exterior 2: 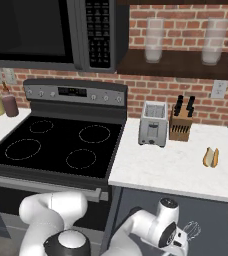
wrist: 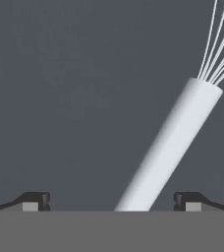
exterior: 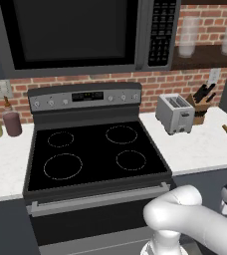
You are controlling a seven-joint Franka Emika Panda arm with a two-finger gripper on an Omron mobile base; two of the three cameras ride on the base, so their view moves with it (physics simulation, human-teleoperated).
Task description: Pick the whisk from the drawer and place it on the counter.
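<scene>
Whisk (wrist: 170, 147) between the fingers (wrist: 35, 201)
Its pale handle slants between them, touching neither; fingers spread wide, below the tabletop (exterior 2: 176, 167).

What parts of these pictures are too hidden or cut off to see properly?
- Whisk: in the hand view its handle runs off the bottom and its wires off the top right.
- Whisk wires: thin and faint in the right base view.
- Drawer: cannot be made out.
</scene>
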